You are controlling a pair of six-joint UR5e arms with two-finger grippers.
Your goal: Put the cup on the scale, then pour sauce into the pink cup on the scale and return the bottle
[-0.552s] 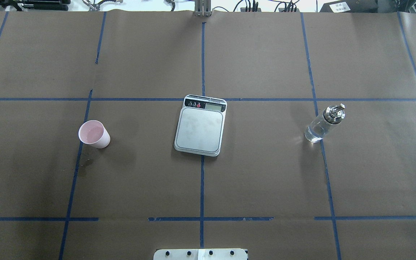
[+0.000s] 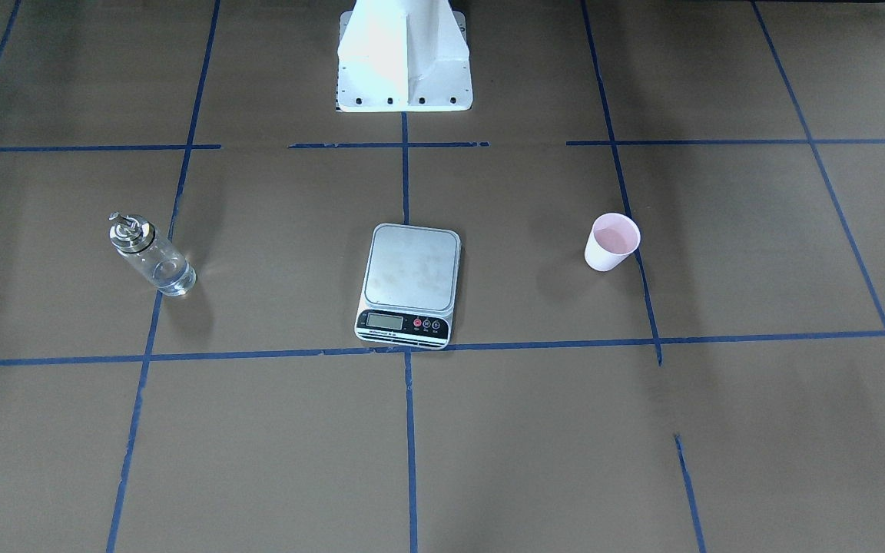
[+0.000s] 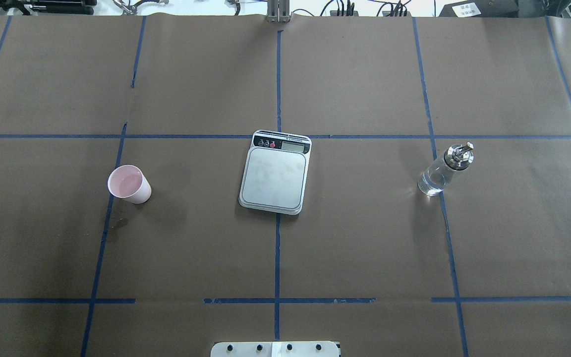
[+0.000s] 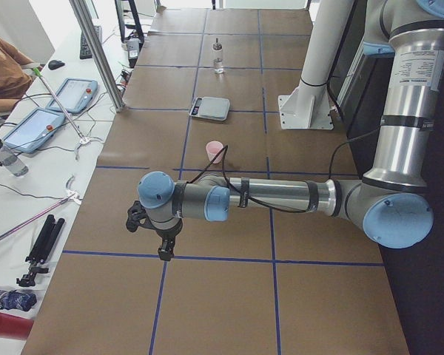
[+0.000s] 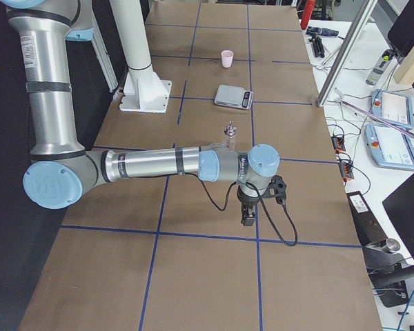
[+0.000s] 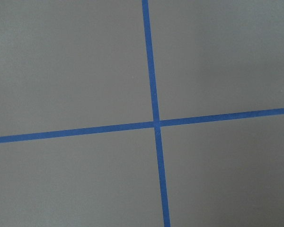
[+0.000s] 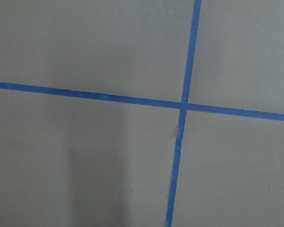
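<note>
The pale pink cup (image 3: 129,184) stands upright on the table left of the scale (image 3: 275,173), well apart from it; it also shows in the front view (image 2: 611,242). The scale's platform is bare. The clear glass bottle (image 3: 444,168) with a metal spout stands right of the scale and holds clear sauce. My left gripper (image 4: 165,248) shows only in the exterior left view, far from the cup (image 4: 216,151). My right gripper (image 5: 248,219) shows only in the exterior right view, well away from the bottle (image 5: 230,134). I cannot tell whether either is open.
Brown paper with blue tape lines covers the table (image 3: 365,238). The white robot base (image 2: 404,61) stands at the table's near edge. Tablets and cables (image 4: 44,118) lie along the operators' side. Both wrist views show only paper and crossed tape.
</note>
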